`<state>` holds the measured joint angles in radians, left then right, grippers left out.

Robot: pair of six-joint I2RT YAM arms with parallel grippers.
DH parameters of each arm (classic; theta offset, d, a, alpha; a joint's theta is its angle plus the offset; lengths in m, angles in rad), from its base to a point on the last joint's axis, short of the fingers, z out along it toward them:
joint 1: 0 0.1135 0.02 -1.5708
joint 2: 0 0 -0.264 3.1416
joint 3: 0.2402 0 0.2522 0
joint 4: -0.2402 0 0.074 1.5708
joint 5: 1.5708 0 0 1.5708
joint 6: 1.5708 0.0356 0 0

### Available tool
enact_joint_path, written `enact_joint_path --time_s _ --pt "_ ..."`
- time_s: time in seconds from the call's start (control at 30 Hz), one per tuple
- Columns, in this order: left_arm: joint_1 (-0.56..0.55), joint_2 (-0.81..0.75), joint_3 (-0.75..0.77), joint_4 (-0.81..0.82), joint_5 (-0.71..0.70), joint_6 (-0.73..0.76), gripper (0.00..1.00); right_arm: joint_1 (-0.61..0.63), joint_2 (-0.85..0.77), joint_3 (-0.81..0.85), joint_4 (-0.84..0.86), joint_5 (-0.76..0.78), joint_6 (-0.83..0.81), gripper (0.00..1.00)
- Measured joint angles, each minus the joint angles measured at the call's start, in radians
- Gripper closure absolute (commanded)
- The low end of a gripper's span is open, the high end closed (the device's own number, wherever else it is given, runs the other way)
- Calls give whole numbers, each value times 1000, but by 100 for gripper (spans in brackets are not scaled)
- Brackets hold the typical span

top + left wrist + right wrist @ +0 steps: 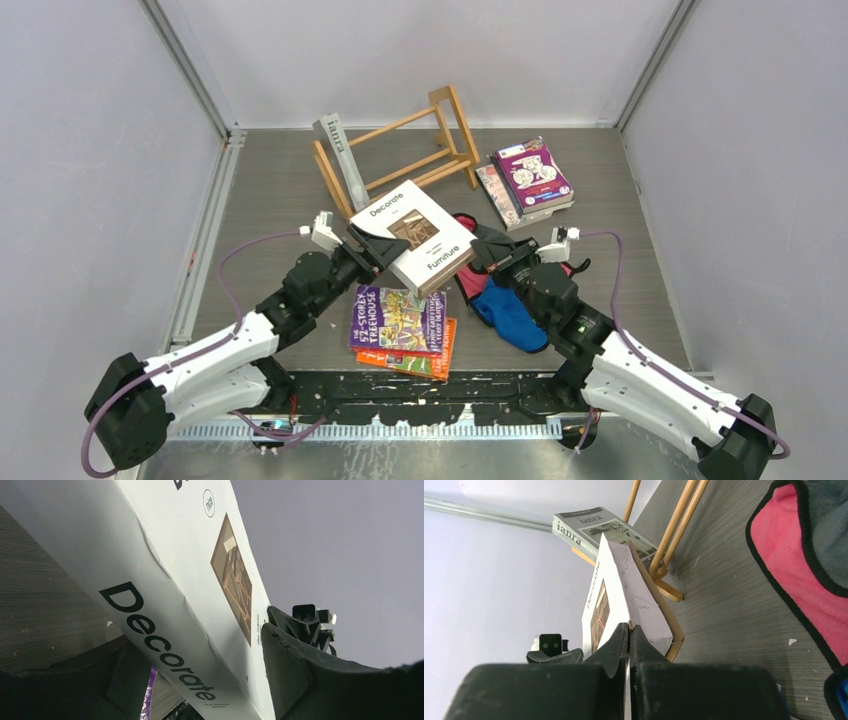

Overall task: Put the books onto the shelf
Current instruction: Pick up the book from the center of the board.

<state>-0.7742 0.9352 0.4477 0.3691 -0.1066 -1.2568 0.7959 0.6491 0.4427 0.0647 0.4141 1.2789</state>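
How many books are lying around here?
8, I think: one grey book leaning in the wooden rack, the white book held by the left gripper and right gripper, three in the front stack, three in the back-right pile. Stacks may hide more.

The Decorate book [412,235] sits mid-frame, the shelf [407,167] above it, a book stack [530,178] upper right, paperbacks [400,325] below, cloths [508,312] right of them.

Plain pale grey walls [420,50] close in the dark wood-grain table [265,205] on three sides, metal posts [188,70] standing at its two far corners
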Motion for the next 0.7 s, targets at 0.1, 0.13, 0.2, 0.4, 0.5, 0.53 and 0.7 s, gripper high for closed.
enact_joint_path --time_s 0.1,0.13,0.2,0.4,0.5,0.53,0.7 --pt "-7 -9 -17 21 -16 -2 33 11 13 -2 21 8 8 99" --pt "-8 -13 -21 24 -20 -2 36 15 18 -3 31 10 11 99" --pt "-11 -26 -27 31 -26 -1 42 18 21 -9 46 12 14 99" --pt "-13 -64 -30 46 -42 0 54 23 21 -31 82 15 26 99" --pt "-19 -72 -30 46 -49 3 55 23 21 -39 91 16 28 93" --pt "-21 -72 -30 45 -52 6 55 23 21 -43 95 16 29 89" --pt "-45 -79 -27 28 -70 42 55 23 16 -55 85 28 22 63"
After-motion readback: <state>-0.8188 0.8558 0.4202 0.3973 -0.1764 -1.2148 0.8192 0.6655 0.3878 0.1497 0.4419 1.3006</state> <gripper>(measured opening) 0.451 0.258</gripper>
